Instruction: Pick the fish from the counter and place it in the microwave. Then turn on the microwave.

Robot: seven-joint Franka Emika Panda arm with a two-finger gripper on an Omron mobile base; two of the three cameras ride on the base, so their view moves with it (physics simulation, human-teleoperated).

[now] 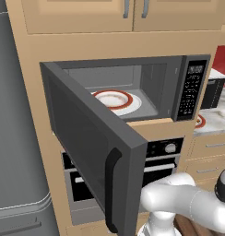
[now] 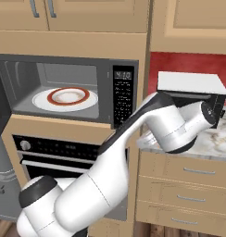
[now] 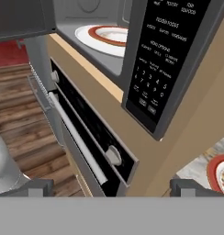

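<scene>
The microwave (image 1: 133,92) stands open, its dark door (image 1: 93,147) swung out toward the base. Inside lies a red-rimmed white plate (image 1: 115,100), also seen in the right base view (image 2: 66,98). The black button panel (image 3: 164,59) is close in the hand view, up and to the right. My gripper (image 3: 113,187) is open, its two dark fingertips (image 3: 33,186) wide apart with nothing between them, pointing at the cabinet corner between microwave and counter (image 3: 198,167). The fish is out of view.
A black oven (image 3: 86,133) with round knobs and a silver bar sits under the microwave. A second red-rimmed plate (image 3: 220,172) lies on the counter's left end. A black-and-white appliance (image 2: 191,90) stands further back on the counter. Wooden drawers (image 2: 193,180) lie below.
</scene>
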